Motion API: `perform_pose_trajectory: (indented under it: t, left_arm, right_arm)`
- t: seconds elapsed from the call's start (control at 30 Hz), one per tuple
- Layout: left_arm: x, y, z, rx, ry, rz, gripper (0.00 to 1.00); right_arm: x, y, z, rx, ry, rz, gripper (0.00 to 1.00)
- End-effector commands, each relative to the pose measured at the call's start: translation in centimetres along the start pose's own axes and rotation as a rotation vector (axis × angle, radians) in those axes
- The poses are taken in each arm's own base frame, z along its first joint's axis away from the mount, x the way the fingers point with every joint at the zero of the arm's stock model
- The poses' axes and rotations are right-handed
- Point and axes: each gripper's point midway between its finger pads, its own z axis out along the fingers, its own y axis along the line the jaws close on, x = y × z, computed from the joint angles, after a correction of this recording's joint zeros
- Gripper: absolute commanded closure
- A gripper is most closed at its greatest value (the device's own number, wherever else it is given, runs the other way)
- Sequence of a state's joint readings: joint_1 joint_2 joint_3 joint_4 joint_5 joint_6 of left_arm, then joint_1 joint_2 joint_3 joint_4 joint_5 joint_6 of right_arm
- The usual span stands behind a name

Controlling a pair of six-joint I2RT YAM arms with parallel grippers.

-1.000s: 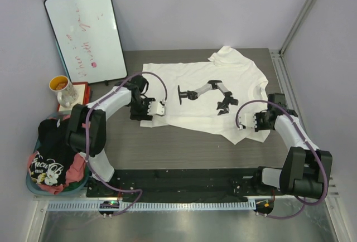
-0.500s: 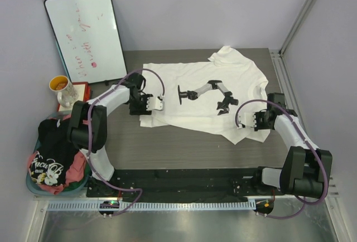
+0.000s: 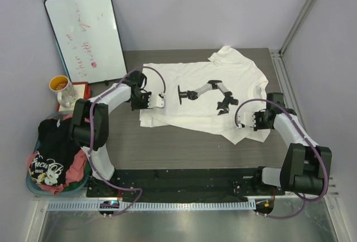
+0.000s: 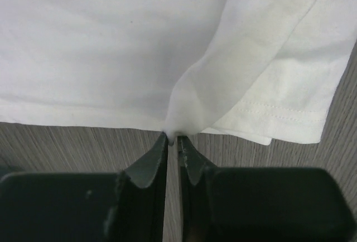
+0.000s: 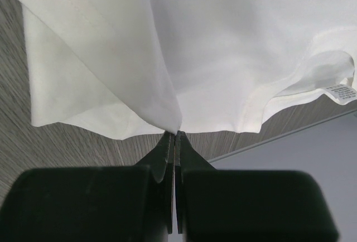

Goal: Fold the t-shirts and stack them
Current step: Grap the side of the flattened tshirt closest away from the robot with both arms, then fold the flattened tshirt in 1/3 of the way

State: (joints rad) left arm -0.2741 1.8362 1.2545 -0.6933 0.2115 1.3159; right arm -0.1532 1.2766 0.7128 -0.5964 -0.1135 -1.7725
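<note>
On the table (image 3: 184, 141), clenching left jaws and right jaws on thin pinches at the edge of the white t-shirt (image 3: 167, 77), risking fabric slipping out if pulling unevenly.

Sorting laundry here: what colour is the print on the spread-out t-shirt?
Black graphic on the white t-shirt; top external view shows it best.

the right gripper (image 5: 175, 134) has its jaws pressed together on a pinch of the white t-shirt (image 5: 234, 47), which spreads above the claw over the grey table (image 5: 50, 147).
</note>
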Motion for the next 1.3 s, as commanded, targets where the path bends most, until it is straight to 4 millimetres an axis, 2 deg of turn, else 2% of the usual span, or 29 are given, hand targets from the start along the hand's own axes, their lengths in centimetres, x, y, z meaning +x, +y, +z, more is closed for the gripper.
perform_pose_trajectory:
  t: [0.0, 0.37, 0.57, 0.73, 0.77, 0.9, 1.07, 1.1, 1.27]
  left_arm:
    - [-1.2, 1.1, -1.0, -0.012, -0.052, 0.005, 0.99]
    - [-1.4, -0.1, -2.2, 0.043, -0.07, 0.015, 1.0]
    - [-1.6, -0.8, -5.7, 0.068, -0.085, 0.035, 1.0]
    - [-2.2, -1.4, -8.7, 0.068, -0.097, 0.07, 1.0]
    - [-2.2, -2.1, -9.4, 0.094, -0.094, 0.067, 1.0]
    - [-2.7, -3.2, -11.2, 0.137, -0.1, 0.068, 1.0]
    - [-3.3, -4.6, -13.1, 0.187, -0.117, 0.079, 1.0]
    - [-3.2, -5.6, -13.5, 0.225, -0.113, 0.075, 1.0]
    - [-2.4, -7.5, -14.5, 0.271, -0.077, 0.091, 1.0]
  right_arm:
    - [0.4, -2.0, -0.7, 0.051, 0.021, 0.005, 0.99]
    - [0.6, -2.1, -0.8, 0.055, 0.032, 0.011, 0.99]
    - [0.8, -2.4, -1.1, 0.066, 0.041, 0.027, 0.99]
    - [0.8, -3.7, -1.8, 0.101, 0.038, 0.049, 0.99]
    - [0.8, -4.0, -2.0, 0.107, 0.038, 0.053, 0.99]
    - [1.0, -6.2, -3.8, 0.155, 0.037, 0.089, 0.99]
    - [0.2, -6.9, -6.4, 0.14, 0.001, 0.086, 0.99]
    - [0.0, -6.1, -6.6, 0.104, -0.001, 0.081, 0.99]
    - [0.7, -4.9, -8.0, 0.07, 0.045, 0.07, 0.99]
